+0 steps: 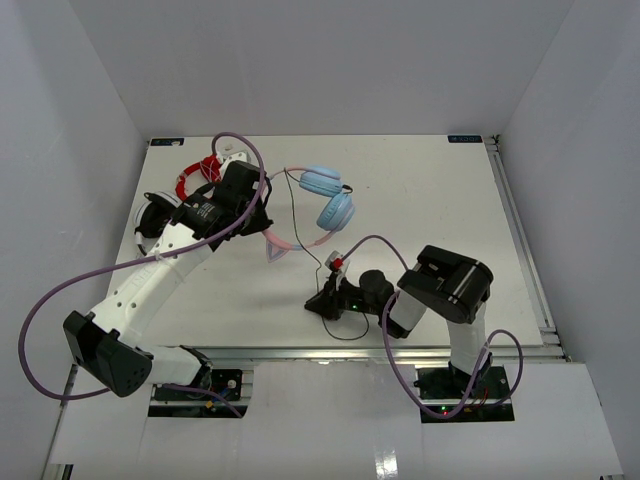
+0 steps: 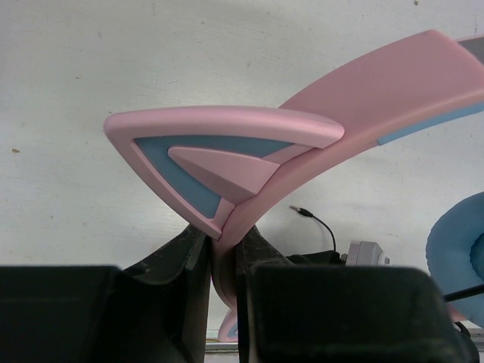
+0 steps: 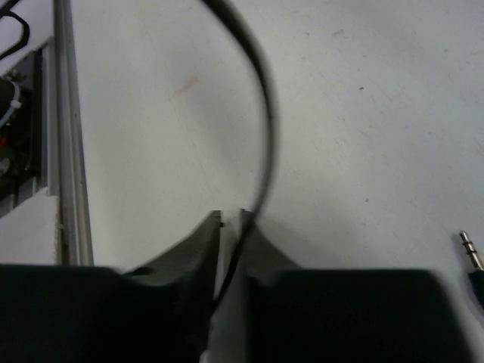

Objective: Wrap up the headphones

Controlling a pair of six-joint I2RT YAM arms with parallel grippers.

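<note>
Pinching the thin cable (image 3: 266, 128), the right gripper (image 3: 231, 219) is shut near the front of the table (image 1: 450, 200). Farther back, the left gripper (image 2: 225, 242) is clamped on the pink headband (image 2: 363, 91) of the headphones (image 1: 336, 210), mid-table. The cable grip looks thin, though it's blurry, so a hard pull may slip it.

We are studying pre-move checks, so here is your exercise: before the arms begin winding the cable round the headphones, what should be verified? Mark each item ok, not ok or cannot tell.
1. Left pincer shut on the pink headband of the headphones: ok.
2. Right pincer shut on the cable: ok.
3. Plug lying loose on the table, not snagged: ok.
4. Earcups clear of both arms: ok.
5. Cable free of knots along its whole run: cannot tell, part of it is hidden.
</note>
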